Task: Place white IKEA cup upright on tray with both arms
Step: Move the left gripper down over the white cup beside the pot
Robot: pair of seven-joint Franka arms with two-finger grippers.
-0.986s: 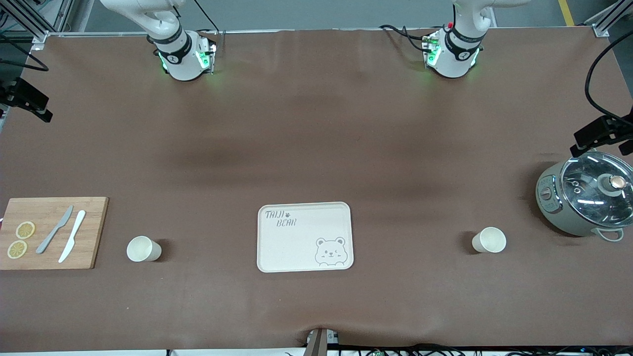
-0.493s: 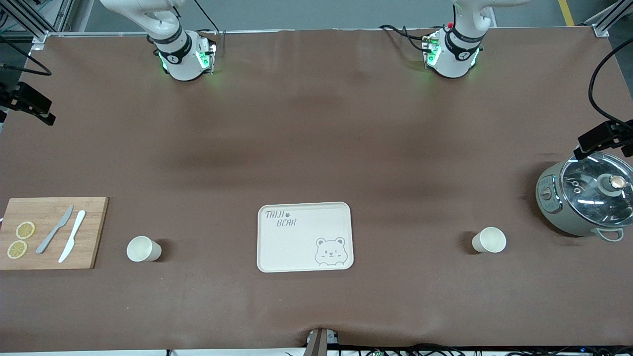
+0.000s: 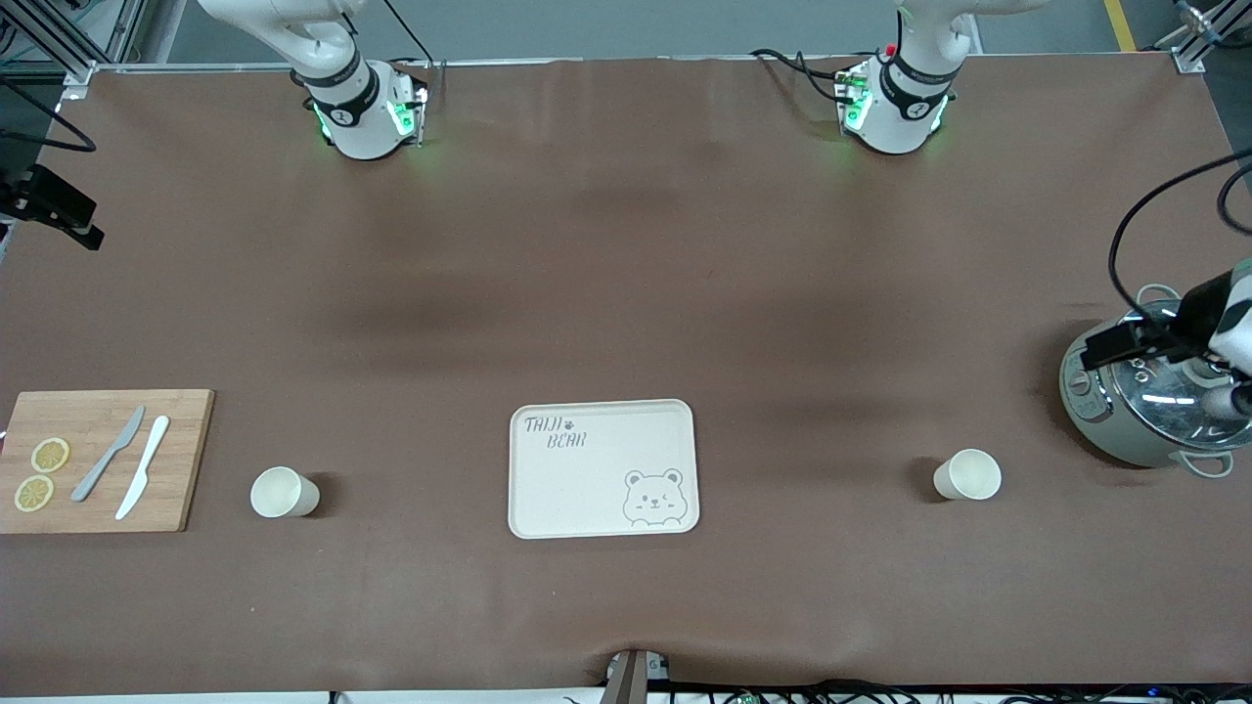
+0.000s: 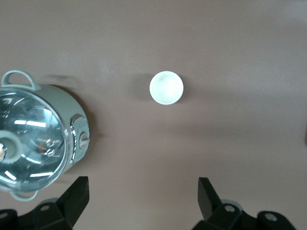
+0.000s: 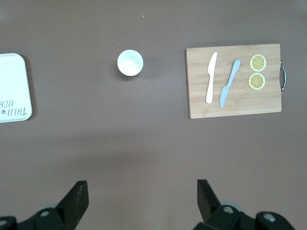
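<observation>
Pot [image 3: 1144, 411] partly hidden by left end effector [image 4: 143, 196], fingers open.

open brown tabletop [image 3: 606, 293], pot [image 3: 1125, 430] beside one cup [image 3: 968, 475]

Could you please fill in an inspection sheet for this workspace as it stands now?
Surface: brown table, lightly wrinkled.
Job's things: tray bare; two white cups upright on the table, one toward each arm's end.
Clutter: cutting board with two knives and lemon slices; lidded pot.
Grippers: left gripper open above the pot; right gripper open, high above the table.
Cables: black cable over the pot.
Surroundings: two white robot arms at the table's back edge, grey floor and metal frames beyond.
</observation>
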